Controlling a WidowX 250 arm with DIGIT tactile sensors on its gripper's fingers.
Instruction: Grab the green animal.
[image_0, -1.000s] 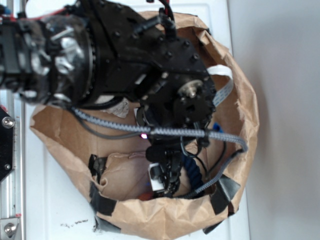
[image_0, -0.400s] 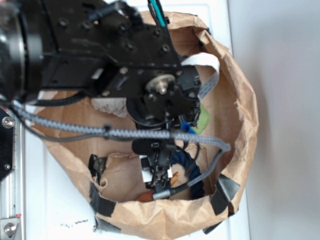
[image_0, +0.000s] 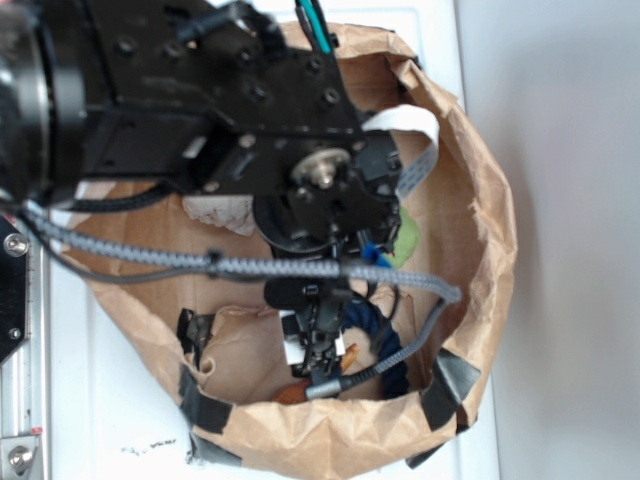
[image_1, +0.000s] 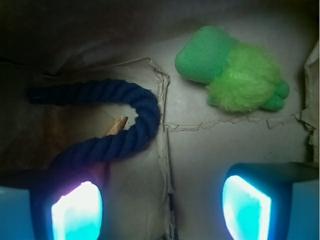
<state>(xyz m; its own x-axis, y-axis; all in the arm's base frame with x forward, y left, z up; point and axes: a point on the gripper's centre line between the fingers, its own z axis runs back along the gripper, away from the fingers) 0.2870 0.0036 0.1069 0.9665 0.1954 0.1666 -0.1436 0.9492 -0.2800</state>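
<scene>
The green animal (image_1: 235, 70), a fuzzy lime plush with a smooth darker green head, lies on the paper bag floor at the upper right of the wrist view. My gripper (image_1: 160, 202) is open and holds nothing. Its two glowing fingertips (image_1: 77, 210) hang over bare paper, well short of the plush. The right finger lines up roughly below the toy. In the exterior view only a green sliver of the animal (image_0: 408, 240) shows beside the arm, and the gripper (image_0: 318, 350) points down into the bag.
A dark navy rope (image_1: 125, 135) curls just above my left finger, with a tan stick end (image_1: 116, 125) beside it. The brown paper bag (image_0: 480, 190) walls surround everything, taped black at the near rim (image_0: 455, 385). A whitish wad (image_0: 218, 212) lies under the arm.
Since a second ago the arm has swung up and to the left in the exterior view, uncovering the green sliver. Nothing has moved in the last half second.
</scene>
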